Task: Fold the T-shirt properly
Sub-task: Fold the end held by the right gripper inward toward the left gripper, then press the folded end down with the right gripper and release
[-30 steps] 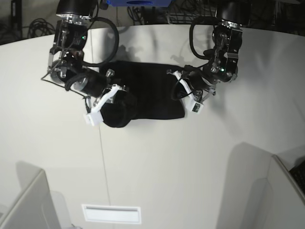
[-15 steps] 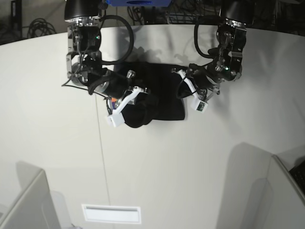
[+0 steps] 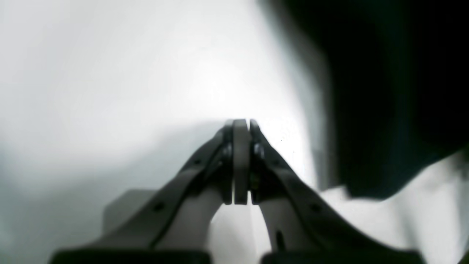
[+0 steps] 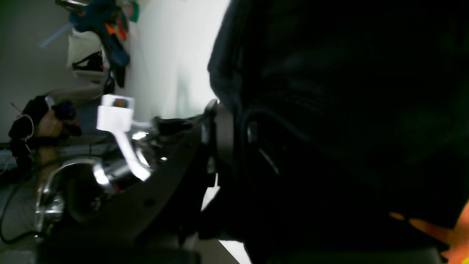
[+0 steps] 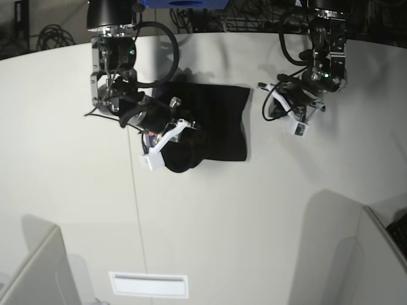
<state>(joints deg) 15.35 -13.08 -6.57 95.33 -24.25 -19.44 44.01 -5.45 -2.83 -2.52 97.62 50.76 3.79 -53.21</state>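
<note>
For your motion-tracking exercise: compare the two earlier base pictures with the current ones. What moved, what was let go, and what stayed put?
The left tool has pulled away from the T-shirt toward the table edge and is shut on nothing, clear of the cloth. The right tool has carried its side of the shirt inward across the garment, so the cloth now looks narrower. The right tool stays shut on the T-shirt, and the shirt remains on the white table.

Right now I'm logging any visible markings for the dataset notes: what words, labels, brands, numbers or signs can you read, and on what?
None can be read in any view.
T-shirt: plain black in the base view; only an orange-yellow patch of print, no letters, at the right wrist view's corner.
Left gripper: no marking visible.
Right gripper: white parts bear no legible text.
Table: the white rectangle near its front edge shows no readable text.
</note>
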